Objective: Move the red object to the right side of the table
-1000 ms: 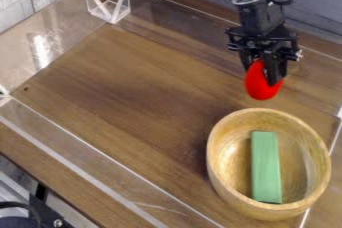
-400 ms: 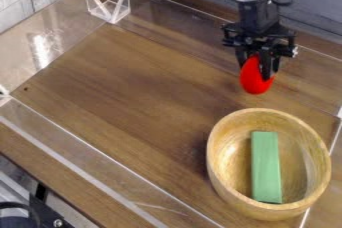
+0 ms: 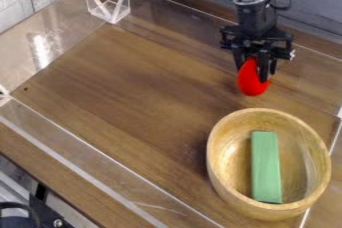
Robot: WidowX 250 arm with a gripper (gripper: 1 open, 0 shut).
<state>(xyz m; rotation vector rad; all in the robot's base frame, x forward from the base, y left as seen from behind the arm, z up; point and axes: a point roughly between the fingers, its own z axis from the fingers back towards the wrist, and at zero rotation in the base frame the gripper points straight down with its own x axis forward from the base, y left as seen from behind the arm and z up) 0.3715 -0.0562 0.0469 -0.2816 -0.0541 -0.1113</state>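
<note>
The red object (image 3: 251,78), a small rounded bright-red toy fruit, hangs between the black fingers of my gripper (image 3: 257,66), which is shut on its upper part. The gripper points steeply down from the dark arm at the top right. The fruit's lower end sits at or just above the brown wood-grain table (image 3: 134,82), on its right half; contact with the wood cannot be told. The fruit's stem end is hidden by the fingers.
A round light-wood bowl (image 3: 227,137) holding a green rectangular block (image 3: 266,167) stands at the front right, just below the fruit. Low clear acrylic walls (image 3: 80,162) edge the table. A clear folded stand (image 3: 107,4) sits at the back left corner.
The gripper with the red fruit has shifted slightly left and away from the bowl, and the wrist has rolled a little. The grip stays the same.
</note>
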